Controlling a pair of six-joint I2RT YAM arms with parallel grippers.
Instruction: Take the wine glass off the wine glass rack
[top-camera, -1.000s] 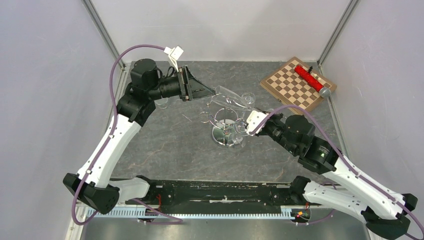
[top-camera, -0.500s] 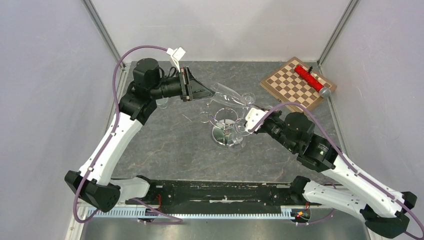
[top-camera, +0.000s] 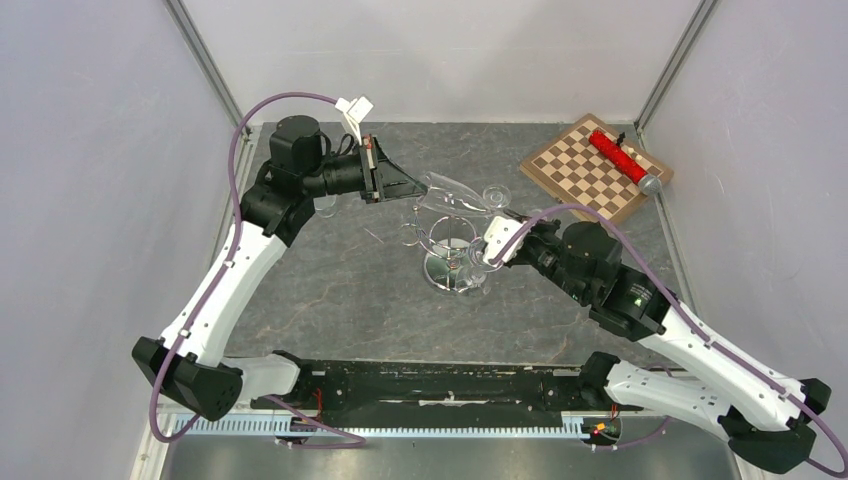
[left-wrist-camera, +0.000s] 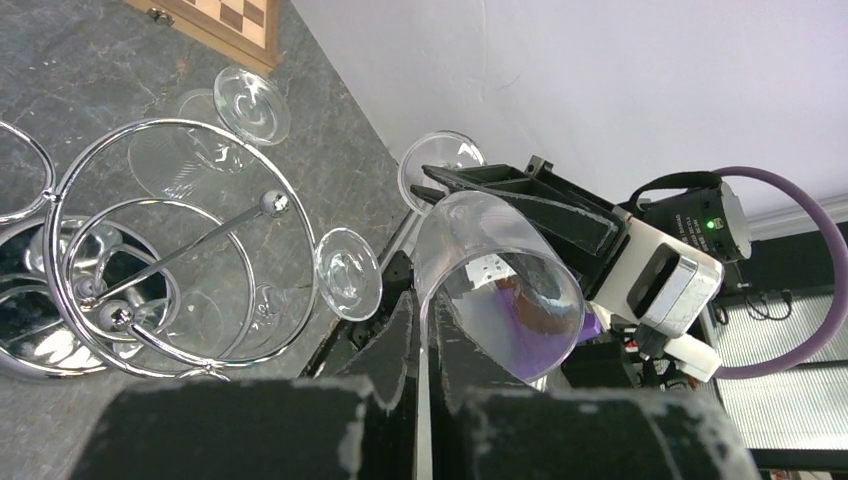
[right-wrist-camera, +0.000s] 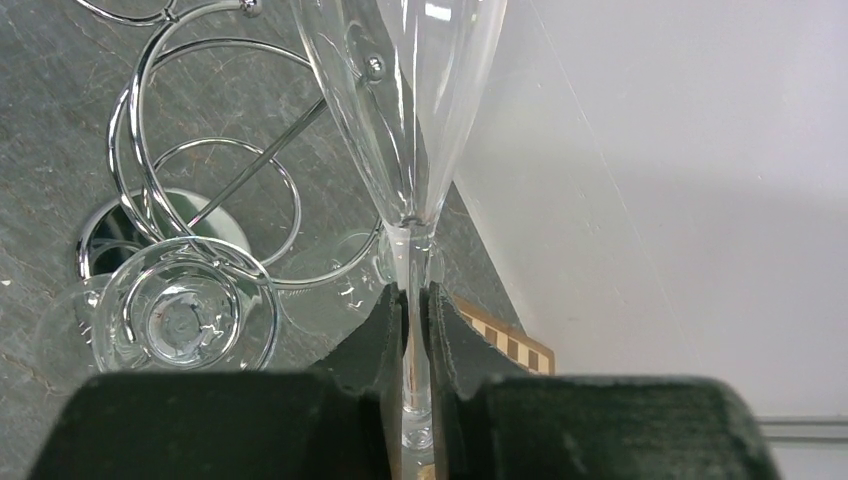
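Now that the left gripper (left-wrist-camera: 420, 335) has gone from about half open to clamped, its fingers pinch the bowl wall of the wine glass (left-wrist-camera: 500, 290) right at the rim. That's the only real change over the last second; the arm positions barely differ. The right gripper (right-wrist-camera: 413, 310) is pinched on the stem just under the bowl, same as before. So 2 grips on 1 glass: rim on the left, stem on the right.

The glass lies almost on its side, above the top ring of the wine glass rack (top-camera: 450, 272), with its foot pointing toward the chessboard (top-camera: 590, 170). I can't tell whether the foot is fully clear of the rack loops. At least 1 other glass (right-wrist-camera: 180, 315) hangs on the rack.

My read: this is a handover or 2-handed lift. Next is probably 1 side letting go and carrying the glass clear. Main risk is the thin rim pinch slipping or cracking.
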